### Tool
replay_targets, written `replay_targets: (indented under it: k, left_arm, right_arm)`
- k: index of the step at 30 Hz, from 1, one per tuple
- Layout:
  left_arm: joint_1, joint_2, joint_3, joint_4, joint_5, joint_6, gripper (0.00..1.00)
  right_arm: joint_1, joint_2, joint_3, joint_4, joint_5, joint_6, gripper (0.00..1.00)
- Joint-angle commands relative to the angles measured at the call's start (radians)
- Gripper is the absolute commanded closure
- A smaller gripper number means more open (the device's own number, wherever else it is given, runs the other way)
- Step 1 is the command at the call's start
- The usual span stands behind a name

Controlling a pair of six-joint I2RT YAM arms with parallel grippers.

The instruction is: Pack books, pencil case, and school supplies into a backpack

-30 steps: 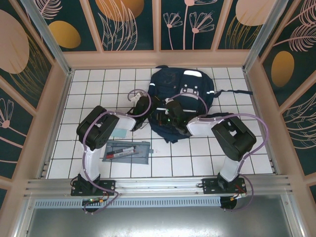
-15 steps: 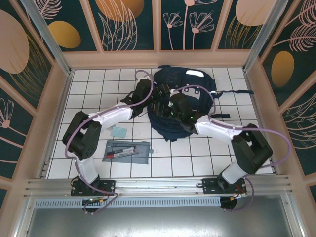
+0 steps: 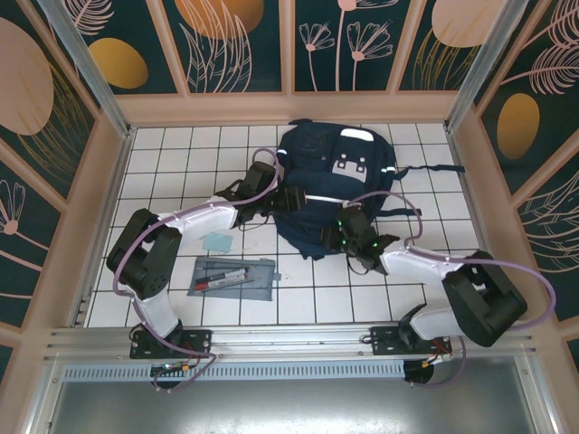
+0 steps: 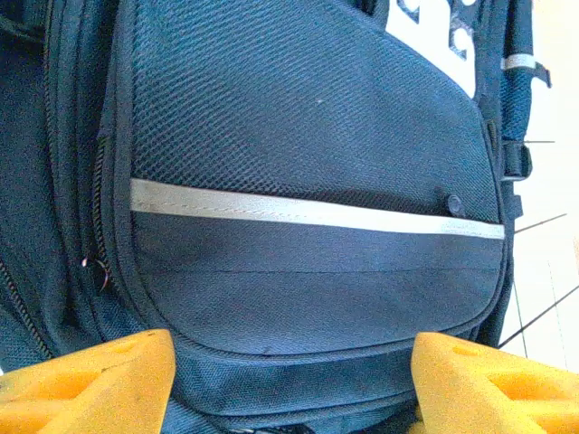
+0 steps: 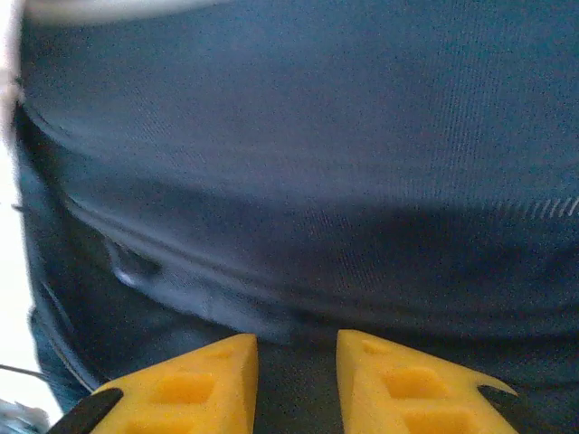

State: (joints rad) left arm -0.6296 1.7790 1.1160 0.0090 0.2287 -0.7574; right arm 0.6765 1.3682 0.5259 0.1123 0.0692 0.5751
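A: where's the backpack (image 3: pixel 317 149) at?
B: upper middle of the top view, flat on the tiles (image 3: pixel 181 163). Left gripper (image 4: pixel 289 362) is spread wide at its front pocket (image 4: pixel 308 226)
A: and the right gripper (image 5: pixel 297 366)?
B: fingers nearly together against the backpack's lower edge, can't tell if it's pinching fabric. Pencil case (image 3: pixel 233 278) sits lower left, well apart

Backpack (image 5: pixel 298 181) blurred, cut off on all sides but the left in right wrist view.
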Motion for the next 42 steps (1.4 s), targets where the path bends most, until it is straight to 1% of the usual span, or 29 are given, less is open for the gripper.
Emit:
replay_targets:
  k: [1,5,6,8,9,12,15,16,18,22,25,27,28,32,35,37,40,42]
  left_arm:
    - [0.002,-0.012,-0.006,-0.015,0.001,-0.030,0.30]
    - [0.001,0.005,0.016,-0.095,-0.042,-0.001,0.27]
    - [0.002,0.005,0.017,-0.103,-0.043,-0.002,0.26]
    - [0.001,0.008,0.007,-0.114,-0.032,-0.007,0.21]
    - [0.001,0.005,0.000,-0.115,-0.034,-0.010,0.20]
    - [0.001,-0.019,-0.045,-0.080,-0.051,-0.037,0.20]
    - [0.002,-0.038,-0.081,-0.042,-0.069,-0.054,0.19]
    - [0.001,-0.036,-0.085,-0.035,-0.072,-0.054,0.19]
    - [0.002,-0.029,-0.094,-0.017,-0.069,-0.055,0.19]
    - [0.001,0.001,-0.099,-0.007,-0.054,-0.049,0.20]
    - [0.002,0.026,-0.123,0.011,-0.015,-0.064,0.22]
    - [0.000,0.036,-0.137,0.029,0.014,-0.084,0.24]
    - [0.001,0.034,-0.174,0.043,0.023,-0.098,0.25]
    - [0.000,0.023,-0.227,0.075,0.036,-0.118,0.26]
    - [0.001,0.023,-0.242,0.089,0.054,-0.119,0.27]
    - [0.001,0.026,-0.251,0.099,0.068,-0.123,0.27]
    - [-0.002,0.034,-0.254,0.109,0.081,-0.128,0.28]
    - [-0.003,0.039,-0.260,0.113,0.085,-0.127,0.28]
  right_arm:
    - [0.025,0.101,-0.064,0.057,0.009,0.080,0.70]
    - [0.043,0.256,-0.015,0.010,0.037,0.087,0.69]
    - [0.049,0.274,-0.002,-0.005,0.049,0.090,0.69]
    - [0.059,0.293,0.030,-0.037,0.057,0.096,0.68]
    - [0.060,0.289,0.045,-0.047,0.049,0.097,0.67]
    - [0.058,0.205,0.114,-0.122,0.044,0.081,0.58]
    - [0.041,0.093,0.189,-0.207,0.099,0.037,0.52]
    - [0.021,0.059,0.211,-0.227,0.118,0.015,0.50]
    - [-0.045,0.019,0.245,-0.241,0.114,-0.032,0.49]
    - [-0.234,0.018,0.292,-0.248,0.013,-0.061,0.49]
    - [-0.326,0.041,0.279,-0.202,-0.038,-0.040,0.48]
    - [-0.376,0.059,0.260,-0.148,-0.105,-0.010,0.48]
    - [-0.393,0.072,0.249,-0.121,-0.131,0.009,0.48]
    - [-0.406,0.136,0.242,-0.044,-0.194,0.040,0.48]
    - [-0.402,0.184,0.245,0.021,-0.261,0.070,0.48]
    - [-0.391,0.215,0.257,0.038,-0.279,0.084,0.49]
    - [-0.363,0.256,0.282,0.041,-0.278,0.088,0.53]
    - [-0.350,0.274,0.294,0.047,-0.279,0.092,0.63]
